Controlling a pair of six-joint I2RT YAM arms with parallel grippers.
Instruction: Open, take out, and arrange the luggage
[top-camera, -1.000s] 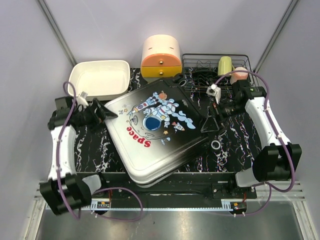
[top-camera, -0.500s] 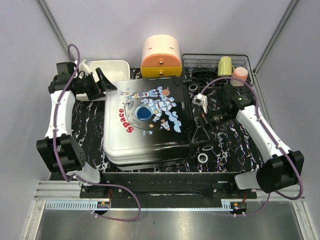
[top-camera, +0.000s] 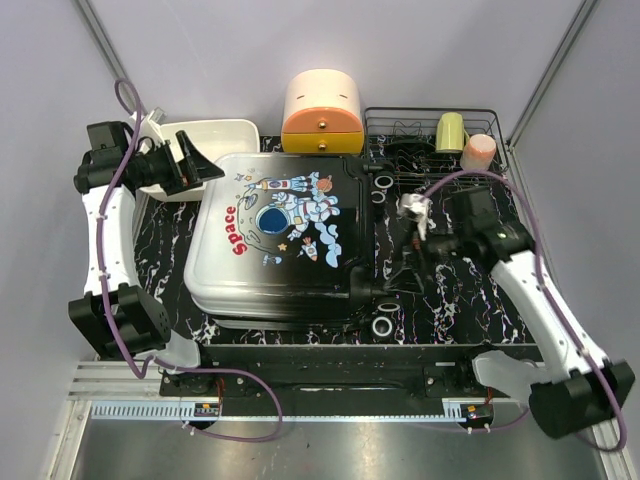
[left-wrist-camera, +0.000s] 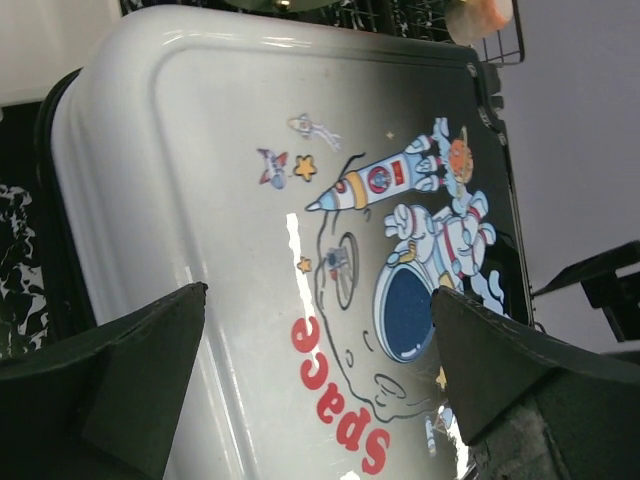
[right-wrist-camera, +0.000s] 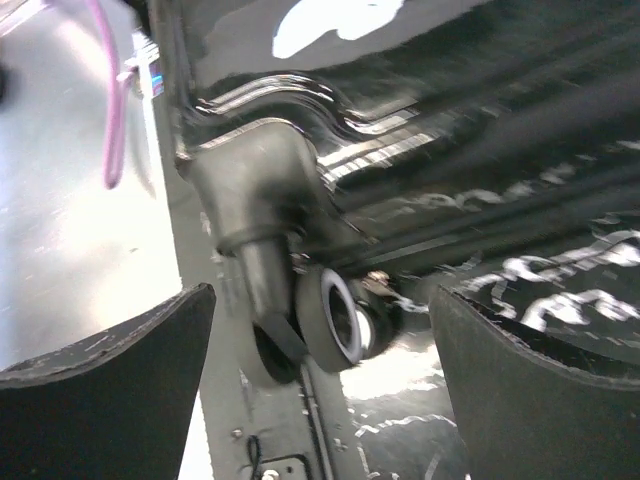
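Marbled tabletop (top-camera: 170, 270) carries the shut luggage (top-camera: 280, 230), which I judge rigid, slick, graspable at its seam; left gripper (top-camera: 205, 163) and right gripper (top-camera: 405, 268) gape empty.

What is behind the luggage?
A cream-and-orange box, a white tray, and a wire rack holding a green cup and a pink cup. The left tool covers part of the tray.

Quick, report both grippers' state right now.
Left gripper: open, holding nothing, over the suitcase lid.
Right gripper: open, holding nothing, facing a suitcase wheel.
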